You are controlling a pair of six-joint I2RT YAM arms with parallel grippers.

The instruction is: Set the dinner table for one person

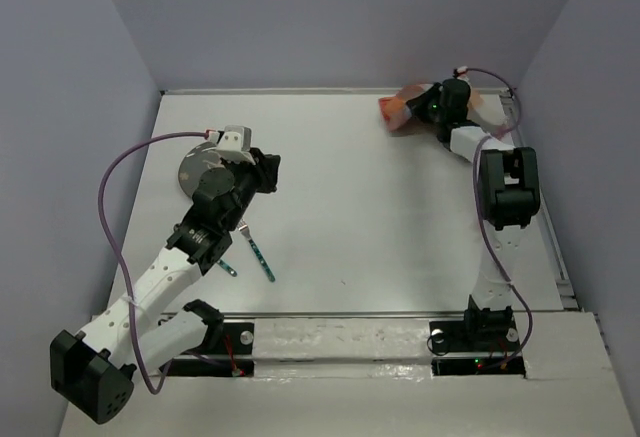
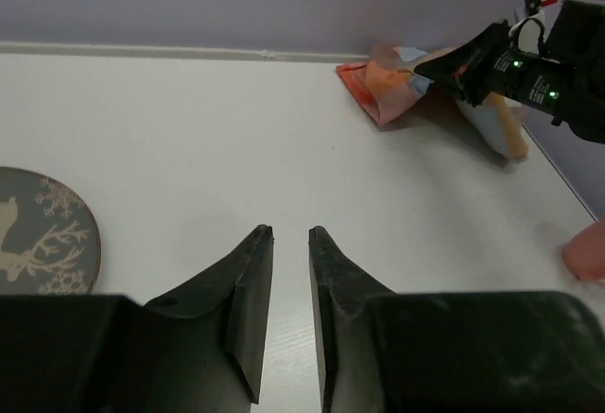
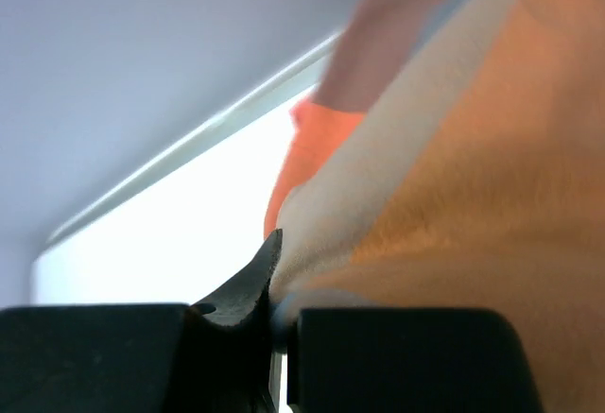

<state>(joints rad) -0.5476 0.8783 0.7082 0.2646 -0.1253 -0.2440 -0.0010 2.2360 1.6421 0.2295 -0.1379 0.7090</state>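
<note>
The dinner table (image 1: 350, 207) is a wide white top. An orange-and-blue checkered cloth (image 1: 398, 112) lies bunched at its far right corner, and my right gripper (image 1: 428, 109) is shut on a fold of it. In the right wrist view the cloth (image 3: 454, 167) fills the right part of the frame, pinched at the right gripper (image 3: 277, 266). A grey plate with a deer pattern (image 1: 197, 169) sits at the left, partly under my left arm. My left gripper (image 1: 268, 169) hovers just right of the plate. The left gripper (image 2: 290, 233) has its jaws a narrow gap apart with nothing between them.
Two teal-handled utensils (image 1: 260, 257) lie on the table near the left arm. A pinkish object (image 2: 586, 252) shows at the right edge of the left wrist view. Grey walls close in the table on three sides.
</note>
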